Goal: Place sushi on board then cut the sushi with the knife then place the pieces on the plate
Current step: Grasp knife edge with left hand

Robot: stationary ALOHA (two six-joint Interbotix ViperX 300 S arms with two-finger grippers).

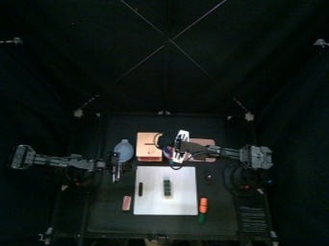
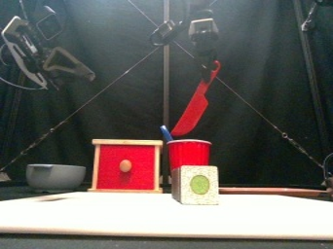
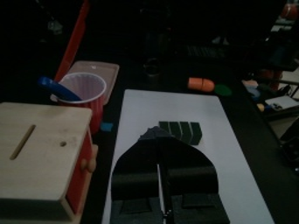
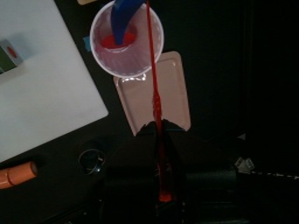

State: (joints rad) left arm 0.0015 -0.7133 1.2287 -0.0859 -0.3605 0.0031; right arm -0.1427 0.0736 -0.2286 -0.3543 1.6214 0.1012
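Sushi [image 2: 197,185] sitting whole on the white board [image 2: 78,216], near its middle, uncut. Right gripper [image 4: 162,153] clamping the red knife [image 2: 196,105] by its handle, blade hanging above the red cup [image 2: 190,156]. Left gripper [image 3: 160,162] hovering beside the board short of the sushi, jaws pressed together, holding nothing. Cutting step opening, by my reading: the knife is needing a carry across to the board and lining up over the sushi.

The sushi roll [image 1: 168,187] sits on the board [image 1: 152,199], front and middle, with a toy [image 1: 126,202] left of it and a second toy [image 1: 205,205] right. Behind, left to right: bowl [image 2: 55,176], box [image 2: 127,165], cup [image 2: 190,154], tray [image 4: 170,92]. One knife [image 2: 166,132] stands in the cup; a second knife [image 2: 196,105] hangs above.
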